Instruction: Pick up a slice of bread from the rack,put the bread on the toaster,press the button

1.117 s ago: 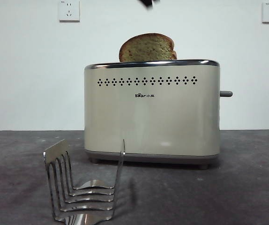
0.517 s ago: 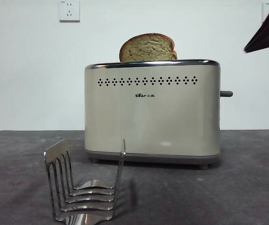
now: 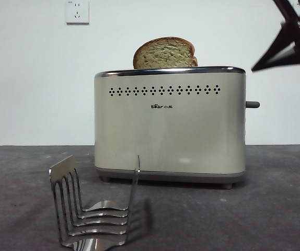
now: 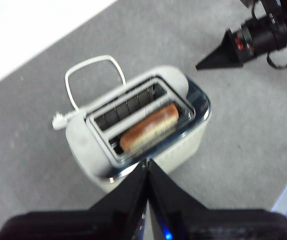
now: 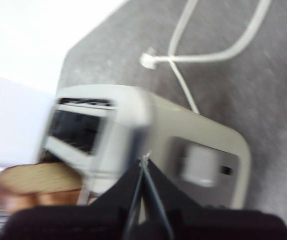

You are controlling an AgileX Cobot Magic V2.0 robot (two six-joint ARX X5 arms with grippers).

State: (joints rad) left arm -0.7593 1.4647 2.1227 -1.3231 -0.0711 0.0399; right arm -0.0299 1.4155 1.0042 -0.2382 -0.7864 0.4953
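Right gripper (image 3: 254,68), black jaws pressed shut and empty, hangs above the small grey lever button (image 3: 252,104) jutting from the cream-beige boxy toaster's (image 3: 169,125) near end.

You can read one mark only: a small dark logo (image 3: 164,106) on the broad cream face of the toaster (image 3: 170,125), just under its row of dot holes. It starts with the Latin letters "Bear", followed by two tiny characters too small for you to make out. It sits well below and to the side of the dark pincer (image 3: 288,44) at the upper corner.
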